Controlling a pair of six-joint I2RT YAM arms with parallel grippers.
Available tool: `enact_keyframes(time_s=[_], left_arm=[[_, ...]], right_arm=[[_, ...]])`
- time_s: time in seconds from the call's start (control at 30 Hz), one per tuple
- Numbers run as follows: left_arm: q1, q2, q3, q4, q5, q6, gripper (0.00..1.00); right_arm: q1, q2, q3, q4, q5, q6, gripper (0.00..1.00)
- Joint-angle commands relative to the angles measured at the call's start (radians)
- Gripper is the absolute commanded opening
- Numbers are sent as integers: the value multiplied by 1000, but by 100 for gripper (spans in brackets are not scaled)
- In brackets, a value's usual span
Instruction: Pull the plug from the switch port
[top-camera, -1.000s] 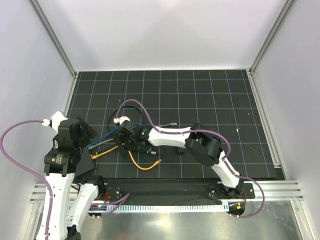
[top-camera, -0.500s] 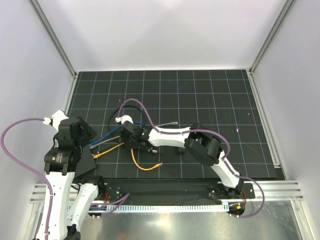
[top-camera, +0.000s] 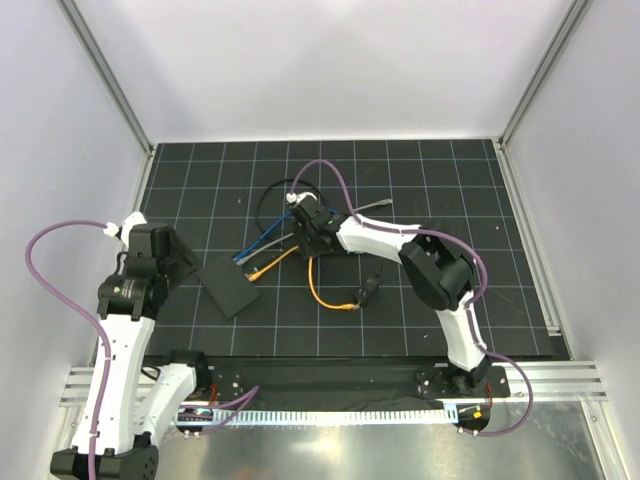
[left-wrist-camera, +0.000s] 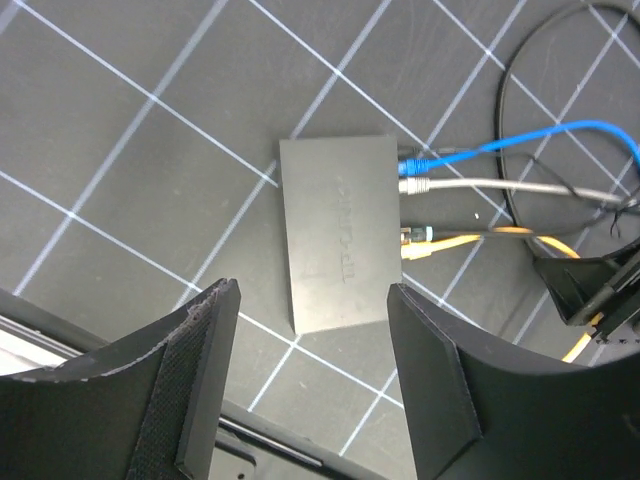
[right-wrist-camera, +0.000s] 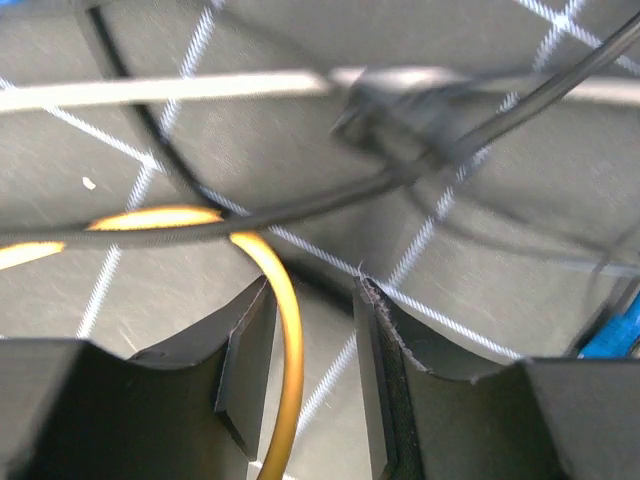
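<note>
Comparing w/ a sec ago: my R gripper (top-camera: 303, 232) was already out over the cables, away from the switch (top-camera: 228, 288). It is still well apart from the switch, out along the cables on the socket side. The switch has shifted too. It was mostly hidden under my L arm (top-camera: 125, 300) and now lies flat in the open. My L gripper (left-wrist-camera: 312, 300) has come up off it and hovers above the switch, spread wide, holding nothing. The R gripper is nearly closed, w/ the orange cable (right-wrist-camera: 287, 330) running through the narrow gap against one of its fingers (right-wrist-camera: 245, 350). Can't tell if it's truly pinched.

Count:
- 1 switch.
- At least 4 leads at its socket edge, side by side: blue cable (left-wrist-camera: 540, 135) at one end, grey and black cables between, orange cable at the other end.
- 1 orange plug (left-wrist-camera: 418, 245) at the socket edge, a bit tilted. Can't tell from the wrist cam whether it's seated or out.
- 1 black cable (left-wrist-camera: 512, 90), looping beyond the switch on the socket side.
</note>
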Motion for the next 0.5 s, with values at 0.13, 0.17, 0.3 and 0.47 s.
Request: enact_keyframes(time_s=[0.13, 0.17, 0.3, 0.47], left_arm=[[3, 55, -6, 63, 148, 19, 63], [1, 67, -7, 72, 171, 19, 62], [3, 113, -26, 83, 249, 16, 59], [1, 118, -56, 127, 315, -13, 59]], right_arm=[[25, -174, 20, -124, -75, -42, 80], [25, -210, 25, -139, -67, -37, 84], [25, -305, 28, -213, -107, -42, 96], [25, -398, -9, -270, -172, -39, 100]])
